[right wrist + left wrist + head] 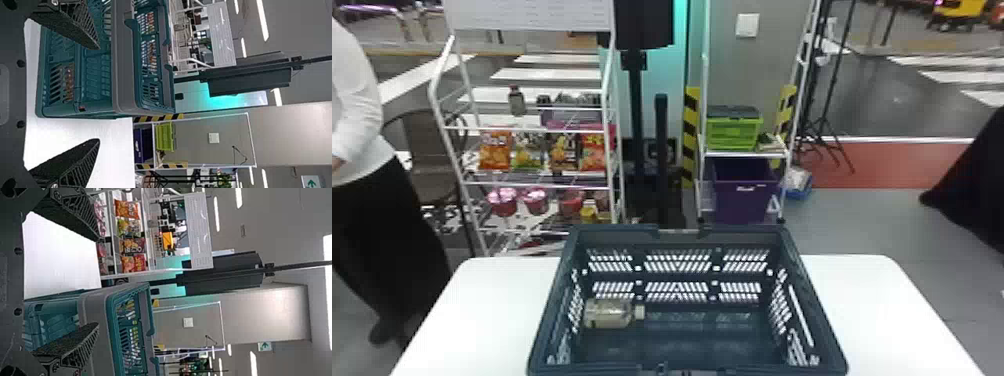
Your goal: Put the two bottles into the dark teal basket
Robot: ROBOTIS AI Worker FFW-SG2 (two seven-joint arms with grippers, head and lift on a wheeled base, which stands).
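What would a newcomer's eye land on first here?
Probably the big dark teal basket, front and centre on the white table. Next, the bottle lying on its side inside, near the left wall. Behind, to the left, bright snack bags line a white rack.

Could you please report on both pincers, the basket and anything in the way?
Left pincer and right pincer open, empty. One bottle lying on its side in the basket. Nothing across the basket's opening.
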